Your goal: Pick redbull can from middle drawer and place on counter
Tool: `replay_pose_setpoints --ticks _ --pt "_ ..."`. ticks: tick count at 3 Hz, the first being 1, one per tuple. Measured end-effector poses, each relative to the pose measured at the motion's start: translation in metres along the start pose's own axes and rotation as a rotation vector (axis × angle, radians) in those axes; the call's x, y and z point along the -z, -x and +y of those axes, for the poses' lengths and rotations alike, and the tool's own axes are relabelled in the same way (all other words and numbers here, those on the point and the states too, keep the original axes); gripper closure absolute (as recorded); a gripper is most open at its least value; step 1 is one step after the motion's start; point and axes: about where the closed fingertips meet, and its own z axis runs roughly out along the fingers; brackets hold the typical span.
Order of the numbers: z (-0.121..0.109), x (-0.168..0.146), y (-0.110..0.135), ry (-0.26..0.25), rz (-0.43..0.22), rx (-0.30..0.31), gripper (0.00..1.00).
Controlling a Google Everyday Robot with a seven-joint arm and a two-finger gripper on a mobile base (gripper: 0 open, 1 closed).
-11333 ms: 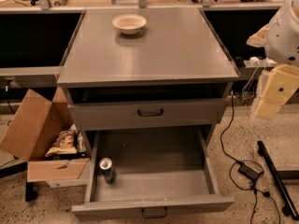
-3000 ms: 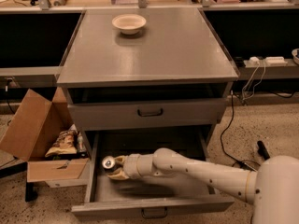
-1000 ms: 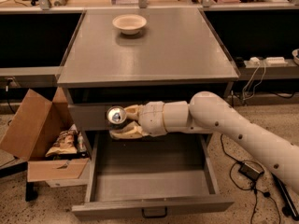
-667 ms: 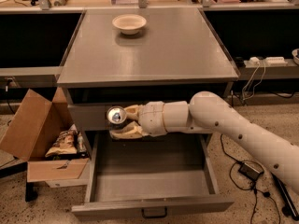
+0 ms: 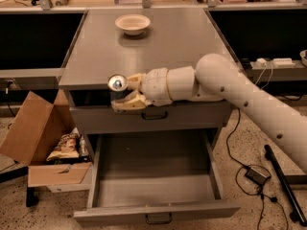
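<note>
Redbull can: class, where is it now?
The redbull can is left of centre in the camera view, gripped by the hand at the counter front edge, above the open middle drawer.

I can read no writing, number or sign anywhere here. My gripper (image 5: 123, 93) sits at about 9 o'clock from the middle of the view, in front of the near edge of the counter (image 5: 163, 42). It is clamped round the redbull can (image 5: 117, 84), which turns only its shiny top toward me, with no brand lettering I can make out. The snack bag (image 5: 64, 146) at 8 o'clock bears print I cannot read.
</note>
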Motion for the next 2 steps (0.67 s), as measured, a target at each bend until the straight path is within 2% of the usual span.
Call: replay_pose_setpoints --ticks 1,2 --pt "-0.047 0.014 0.043 -0.025 0.021 0.024 1.0" --pt "-0.08 0.028 0.07 -0.063 0.015 0.023 1.0"
